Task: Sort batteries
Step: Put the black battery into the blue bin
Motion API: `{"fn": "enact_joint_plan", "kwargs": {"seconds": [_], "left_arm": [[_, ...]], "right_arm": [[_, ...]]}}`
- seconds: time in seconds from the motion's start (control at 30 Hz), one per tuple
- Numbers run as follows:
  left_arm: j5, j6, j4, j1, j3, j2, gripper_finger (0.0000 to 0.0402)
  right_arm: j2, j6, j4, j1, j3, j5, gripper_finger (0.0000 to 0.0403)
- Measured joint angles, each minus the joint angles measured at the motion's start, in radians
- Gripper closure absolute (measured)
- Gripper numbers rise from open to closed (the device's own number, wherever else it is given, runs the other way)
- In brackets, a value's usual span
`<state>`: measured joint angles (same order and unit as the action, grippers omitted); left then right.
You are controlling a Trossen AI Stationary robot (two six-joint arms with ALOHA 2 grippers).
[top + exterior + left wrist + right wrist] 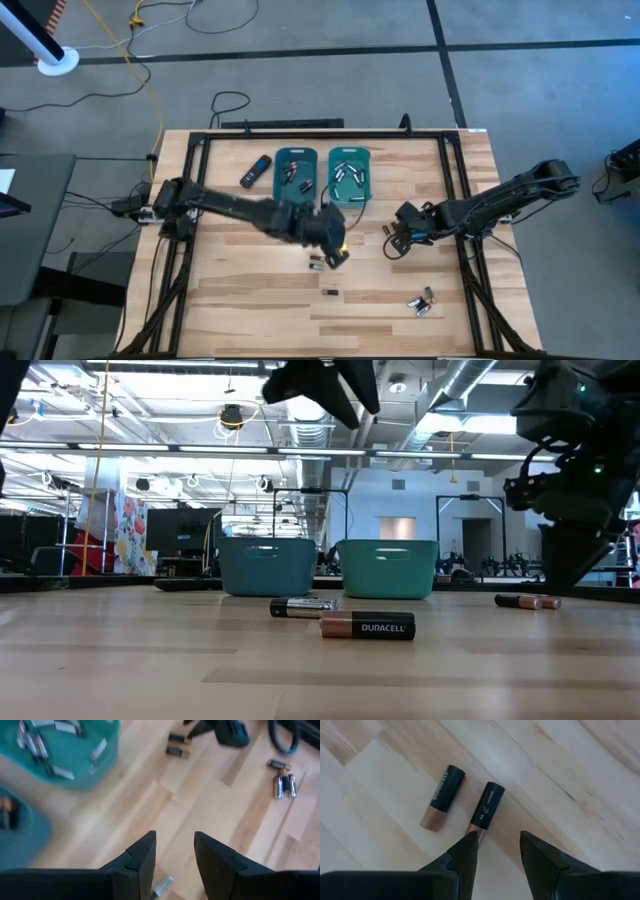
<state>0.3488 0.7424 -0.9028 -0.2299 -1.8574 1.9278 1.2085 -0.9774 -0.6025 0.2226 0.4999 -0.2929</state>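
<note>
- Left gripper (337, 250) hangs over the middle of the worktop, just in front of the two bins; its fingers (142, 860) stand apart with nothing between them, and a silvery cell (161, 886) lies on the wood just below them.
- Right gripper (393, 240) sits low toward the worktop's right side, jaws parted and empty, its fingertips (470, 845) just short of two dark, copper-ended batteries (465, 802) lying side by side, apart from each other.
- Left bin (296, 172) and right bin (350, 175), both teal, stand side by side near the back edge, each with cells in it.
- Loose cells lie in front of centre (329, 292), and a small cluster (422, 302) lies near the front right corner.
- Remote (256, 171) lies left of the bins.
</note>
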Motion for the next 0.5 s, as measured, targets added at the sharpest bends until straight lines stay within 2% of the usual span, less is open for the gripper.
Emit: {"fn": "enact_joint_plan", "kwargs": {"seconds": [0.27,0.5], "left_arm": [[0.077,0.152,-0.028,-0.113,0.012,-0.001,0.0274],[0.153,0.282,-0.276,-0.175,0.012,-0.033,0.0274]], "right_arm": [[0.002,0.009,0.036,-0.011,0.001,0.001,0.0237],[0.017,0.015,0.087,-0.035,0.002,0.002,0.0237]]}}
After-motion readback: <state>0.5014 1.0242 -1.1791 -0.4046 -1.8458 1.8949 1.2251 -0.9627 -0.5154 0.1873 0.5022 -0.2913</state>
